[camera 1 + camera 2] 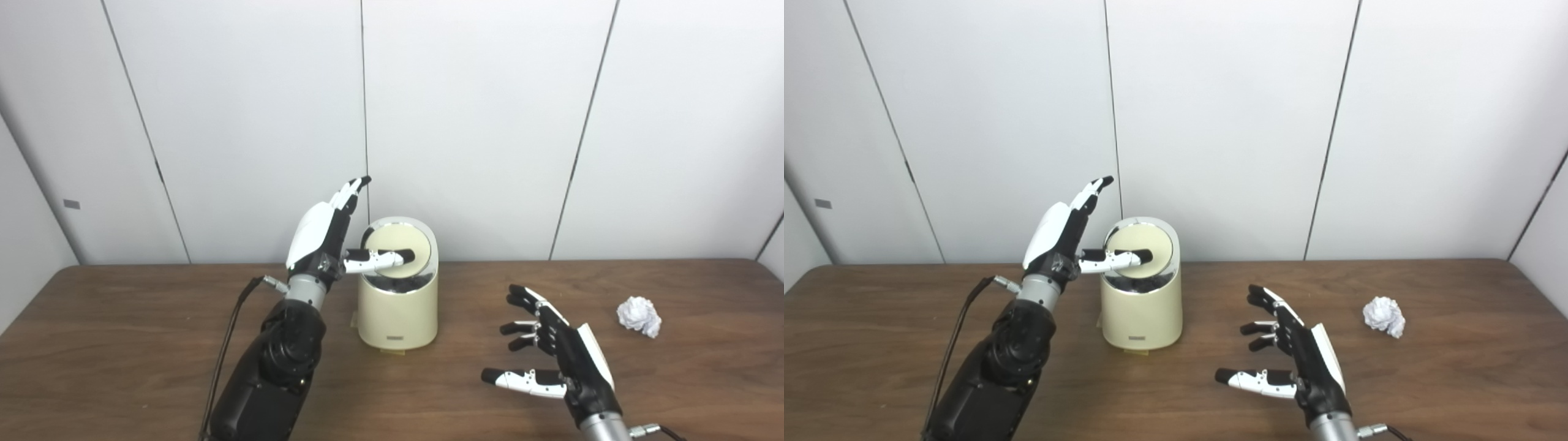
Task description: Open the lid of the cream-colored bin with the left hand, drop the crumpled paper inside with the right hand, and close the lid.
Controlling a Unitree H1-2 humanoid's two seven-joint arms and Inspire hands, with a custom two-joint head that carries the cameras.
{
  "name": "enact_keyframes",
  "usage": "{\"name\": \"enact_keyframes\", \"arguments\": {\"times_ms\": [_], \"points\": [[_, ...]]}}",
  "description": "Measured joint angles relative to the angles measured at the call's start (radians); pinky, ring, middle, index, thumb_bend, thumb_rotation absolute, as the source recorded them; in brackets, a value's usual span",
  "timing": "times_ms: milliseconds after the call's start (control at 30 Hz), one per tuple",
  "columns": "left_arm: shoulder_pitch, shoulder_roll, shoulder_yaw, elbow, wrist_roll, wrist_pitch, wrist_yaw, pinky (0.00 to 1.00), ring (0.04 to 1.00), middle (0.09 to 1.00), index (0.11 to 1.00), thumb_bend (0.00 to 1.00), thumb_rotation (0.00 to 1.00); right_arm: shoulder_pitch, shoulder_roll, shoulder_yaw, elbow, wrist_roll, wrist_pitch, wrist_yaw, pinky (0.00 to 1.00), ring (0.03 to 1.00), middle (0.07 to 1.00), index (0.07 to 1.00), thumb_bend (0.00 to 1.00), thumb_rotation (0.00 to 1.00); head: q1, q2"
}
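Wooden table (122, 343), crumpled paper (639, 316) beyond right hand (560, 358)

a lab-like test room: bare white wall panels (478, 122) behind a plain wooden table (122, 343).

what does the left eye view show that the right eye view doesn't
Only the left eye view: nothing extra on the table.

Only the right eye view: a little more tabletop to the right of the paper ball.

Both: the left hand raised beside the bin, thumb across its closed lid, shiny rim below; the right hand open over the table, holding nothing; the paper lying apart to its right.
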State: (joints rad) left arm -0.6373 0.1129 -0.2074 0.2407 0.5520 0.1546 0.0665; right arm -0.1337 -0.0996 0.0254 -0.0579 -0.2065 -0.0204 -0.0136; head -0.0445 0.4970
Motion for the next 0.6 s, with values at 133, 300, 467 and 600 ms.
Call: {"name": "enact_keyframes", "arguments": {"times_ms": [133,300,467,600], "points": [[0.000,0.005,-0.009,0.000,0.010,0.017,0.000,0.98,1.000,1.000,1.000,0.96,0.28,0.000,0.000,0.000,-0.003,0.000,0.001,0.000,0.53,0.656,0.840,0.845,0.77,0.03,-0.003,0.003],[0.000,0.007,-0.014,0.006,0.009,0.019,0.000,1.00,1.000,1.000,1.000,0.93,0.27,0.001,0.002,0.001,-0.004,-0.003,0.001,0.000,0.52,0.651,0.837,0.841,0.77,0.06,-0.008,0.006],[-0.001,0.007,-0.014,0.051,0.007,0.015,0.004,0.99,1.000,1.000,1.000,0.90,0.28,0.003,0.005,0.002,-0.015,-0.007,0.002,0.000,0.52,0.650,0.837,0.838,0.77,0.06,-0.009,0.009],[-0.001,0.007,-0.016,0.071,0.008,0.007,0.017,0.99,1.000,1.000,1.000,0.85,0.24,0.003,0.010,0.002,-0.023,-0.007,0.003,0.000,0.51,0.649,0.838,0.837,0.77,0.04,-0.011,0.009]]}}
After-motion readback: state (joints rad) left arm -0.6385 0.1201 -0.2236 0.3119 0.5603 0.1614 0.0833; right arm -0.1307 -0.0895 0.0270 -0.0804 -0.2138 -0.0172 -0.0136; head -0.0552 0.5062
